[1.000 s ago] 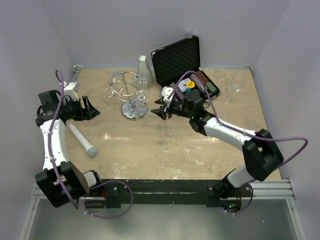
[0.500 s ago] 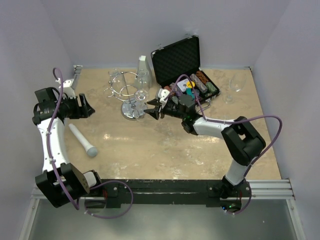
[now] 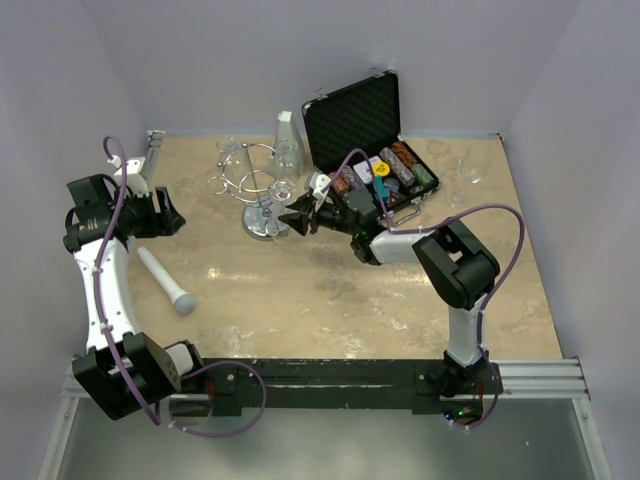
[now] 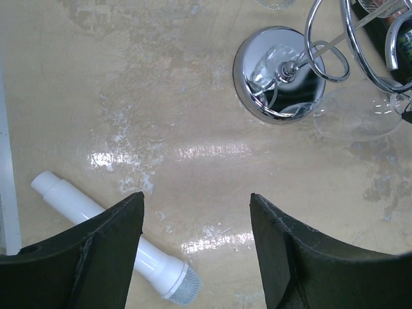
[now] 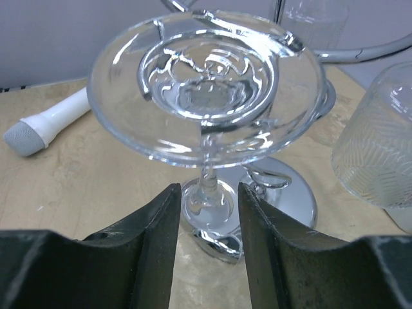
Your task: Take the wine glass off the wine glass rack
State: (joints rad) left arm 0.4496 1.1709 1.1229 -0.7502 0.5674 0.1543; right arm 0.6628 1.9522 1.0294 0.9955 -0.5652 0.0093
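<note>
Both fingers of the right end effector stand parted, the wine glass stem between them.

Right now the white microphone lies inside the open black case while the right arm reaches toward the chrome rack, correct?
No. The white microphone lies on the table, over on the left side, not in the black case; the top external view shows it. The right gripper does reach toward the chrome rack.

Rack & open case crowding far edge, mic lying nr left edge; bench twd near edge lying open.
</note>
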